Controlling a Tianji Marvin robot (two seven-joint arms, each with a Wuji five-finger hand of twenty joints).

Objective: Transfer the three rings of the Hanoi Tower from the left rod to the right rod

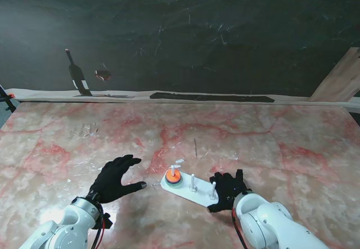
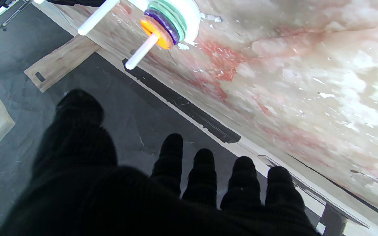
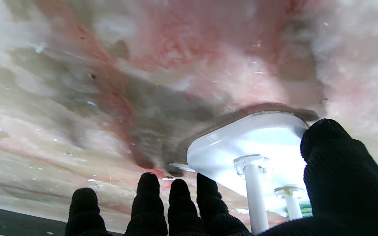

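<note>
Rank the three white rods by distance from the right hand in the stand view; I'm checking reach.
From the black-gloved right hand:
1. Right white plastic rod, beside the hand.
2. Middle white rod, at the base's centre.
3. Left white rod, carrying the stacked rings.

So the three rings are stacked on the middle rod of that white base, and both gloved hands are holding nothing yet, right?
Not quite: the rings sit on the left rod, not the middle one. The stand's view shows the middle rod and right rod bare. The rest holds: the left hand is open beside the white base, and the right hand is open at its right end, grasping no ring.
</note>
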